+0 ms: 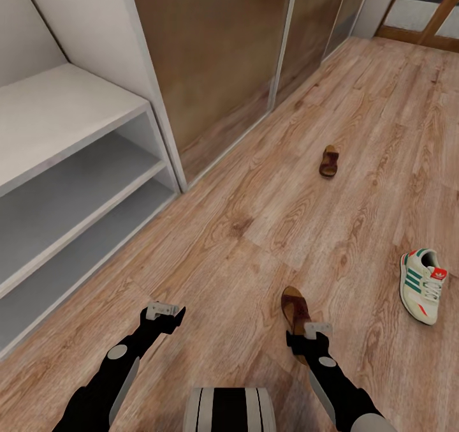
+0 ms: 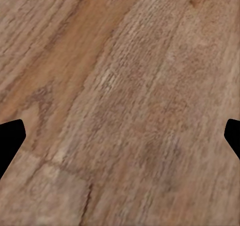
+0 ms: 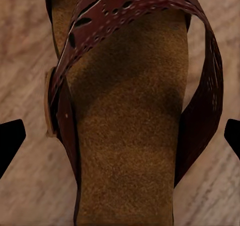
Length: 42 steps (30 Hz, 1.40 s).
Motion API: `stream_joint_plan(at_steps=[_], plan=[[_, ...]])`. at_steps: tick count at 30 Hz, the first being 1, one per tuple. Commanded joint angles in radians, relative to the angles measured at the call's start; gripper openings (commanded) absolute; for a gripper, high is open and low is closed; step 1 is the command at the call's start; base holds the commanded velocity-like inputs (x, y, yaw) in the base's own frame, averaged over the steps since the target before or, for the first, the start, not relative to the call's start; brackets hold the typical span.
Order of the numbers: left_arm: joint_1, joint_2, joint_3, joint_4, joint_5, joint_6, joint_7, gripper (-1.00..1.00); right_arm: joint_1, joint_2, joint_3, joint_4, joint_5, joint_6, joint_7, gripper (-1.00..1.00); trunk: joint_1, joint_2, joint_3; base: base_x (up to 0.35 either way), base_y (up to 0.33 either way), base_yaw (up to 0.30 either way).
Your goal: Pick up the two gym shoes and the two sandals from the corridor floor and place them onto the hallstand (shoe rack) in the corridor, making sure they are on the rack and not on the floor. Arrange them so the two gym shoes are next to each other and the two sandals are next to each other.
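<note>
hallstand [image 1: 70,164] left, sandals [image 1: 296,311] ahead, gym shoe [image 1: 422,285] right

Both arms are extended forward and downward from the trunk. The left end effector [image 1: 167,311] is held low with its fingers spread wide apart, nothing between them. The right end effector [image 1: 313,335] is likewise held low, fingers parted wide and nothing gripped.

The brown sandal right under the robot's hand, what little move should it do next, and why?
Probably lower the right gripper straight down onto the dark reddish-brown leather sandal with the tan footbed and close. The open fingertips already straddle it in the wrist view, it lies on the wood-grain plank floor, and the pale-grey shoe rack holds no shoes.
</note>
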Motion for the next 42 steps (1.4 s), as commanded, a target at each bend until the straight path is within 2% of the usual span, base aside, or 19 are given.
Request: stream_joint_plan(at_steps=[1, 10, 23, 29, 42], plan=[[0.0, 0.001, -0.001, -0.001, -0.001, 0.003, -0.002, 1.0, 0.0, 0.0, 0.003, 0.001, 0.001, -0.001, -0.006, 1.0, 0.0, 0.0, -0.004, 0.0, 0.0, 0.0], [0.0, 0.001, 0.0, -0.001, 0.0, 0.002, -0.002, 1.0, 0.0, -0.001, 0.003, 0.004, 0.004, -0.002, -0.006, 1.0, 0.004, -0.003, -0.039, 0.0, 0.0, 0.0], [0.0, 0.001, 0.0, -0.001, 0.0, 0.003, -0.002, 1.0, 0.0, -0.001, 0.001, 0.007, 0.004, -0.002, -0.007, 1.0, 0.004, -0.003, -0.039, 0.0, 0.0, 0.0], [0.0, 0.002, 0.001, -0.001, 0.0, 0.003, -0.002, 1.0, 0.0, 0.0, 0.001, 0.051, 0.001, -0.013, -0.008, 1.0, 0.004, -0.003, -0.039, 0.0, 0.0, 0.0], [0.0, 0.002, 0.002, -0.001, 0.0, 0.003, -0.002, 1.0, 0.0, 0.0, 0.001, 0.071, 0.002, -0.035, -0.009, 1.0, 0.004, -0.003, -0.039, 0.0, 0.0, 0.0]])
